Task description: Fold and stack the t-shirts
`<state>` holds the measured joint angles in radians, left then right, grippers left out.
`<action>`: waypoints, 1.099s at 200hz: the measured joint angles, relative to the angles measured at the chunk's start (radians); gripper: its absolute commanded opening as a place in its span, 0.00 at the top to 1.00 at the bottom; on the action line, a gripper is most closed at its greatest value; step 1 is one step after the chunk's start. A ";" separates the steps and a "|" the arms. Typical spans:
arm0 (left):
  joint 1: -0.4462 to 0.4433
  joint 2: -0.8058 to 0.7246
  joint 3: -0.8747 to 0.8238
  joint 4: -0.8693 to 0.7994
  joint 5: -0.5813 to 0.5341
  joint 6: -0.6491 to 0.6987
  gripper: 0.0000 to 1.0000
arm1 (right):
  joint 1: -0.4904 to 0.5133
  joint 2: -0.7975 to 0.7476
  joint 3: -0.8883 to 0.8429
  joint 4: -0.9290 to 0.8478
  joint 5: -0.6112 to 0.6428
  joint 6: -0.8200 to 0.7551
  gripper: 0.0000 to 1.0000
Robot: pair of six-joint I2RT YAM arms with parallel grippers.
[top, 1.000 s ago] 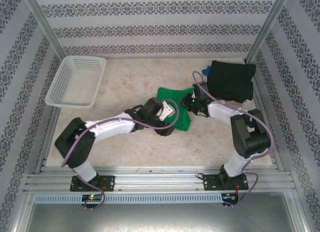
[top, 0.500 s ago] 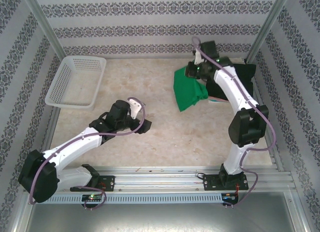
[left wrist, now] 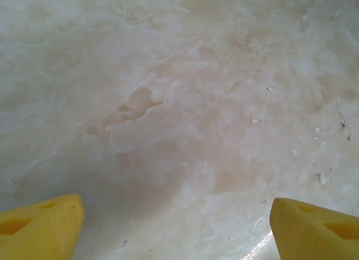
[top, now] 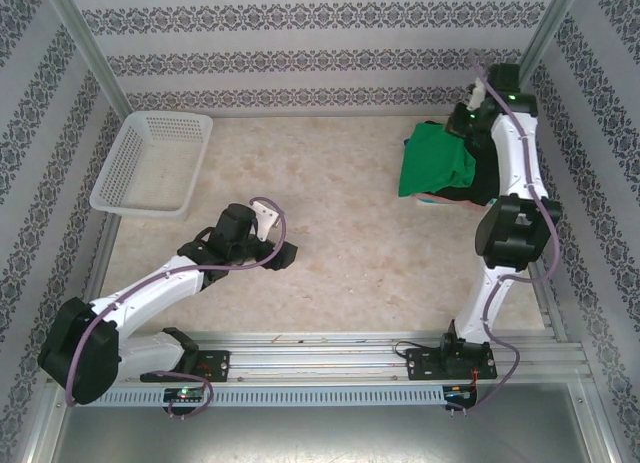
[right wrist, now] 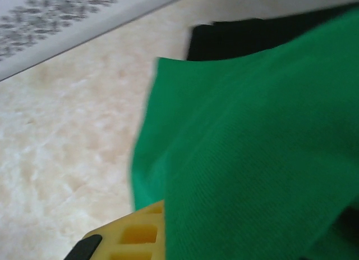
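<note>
Tabletop [top: 330,233]: pale marble, bare beneath my left pincer [left wrist: 176,226], spread wide.
Green t-shirt [top: 435,163]: looks soft, limp, light; my right pincer [top: 458,128] pinches its edge above black t-shirt [right wrist: 224,38].

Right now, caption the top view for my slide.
Right pincer holds the green t-shirt over the black t-shirt; left pincer open above the table.

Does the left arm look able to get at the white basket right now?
Probably yes. The left gripper hovers with open jaws over bare table, and nothing lies between it and the white basket at the rear left. The right gripper, holding the green shirt, is far right.
</note>
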<state>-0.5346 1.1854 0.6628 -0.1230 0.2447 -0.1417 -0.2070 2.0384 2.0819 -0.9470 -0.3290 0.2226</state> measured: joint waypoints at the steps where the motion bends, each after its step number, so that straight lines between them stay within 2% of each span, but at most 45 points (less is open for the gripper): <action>1: 0.000 0.000 0.000 0.000 0.000 -0.001 0.14 | -0.005 0.001 -0.004 0.000 -0.002 -0.002 0.87; 43: 0.000 0.001 -0.005 0.004 0.013 -0.014 0.14 | -0.132 0.081 0.001 -0.012 -0.118 -0.082 0.84; 99: 0.000 -0.001 -0.004 0.000 0.010 -0.016 0.14 | -0.189 0.166 0.061 -0.020 -0.270 -0.212 0.84; 154: 0.000 0.000 0.006 -0.003 0.011 -0.016 0.14 | -0.222 0.150 0.016 0.169 -0.478 -0.237 0.84; 177: 0.000 0.000 0.009 -0.003 0.014 -0.016 0.14 | -0.276 0.204 0.048 0.197 -0.511 -0.234 0.79; 187: 0.000 0.000 0.009 -0.003 0.013 -0.016 0.14 | -0.294 0.249 0.090 0.188 -0.517 -0.243 0.73; 210: 0.000 -0.001 0.009 -0.003 0.013 -0.016 0.14 | -0.325 0.378 0.246 0.099 -0.517 -0.294 0.60; 220: 0.000 -0.001 0.009 -0.003 0.013 -0.016 0.14 | -0.332 0.414 0.290 0.058 -0.514 -0.319 0.59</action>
<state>-0.5343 1.1847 0.6716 -0.1265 0.2581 -0.1581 -0.5392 2.4519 2.3718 -0.8894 -0.8433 -0.0959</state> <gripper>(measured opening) 0.860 0.388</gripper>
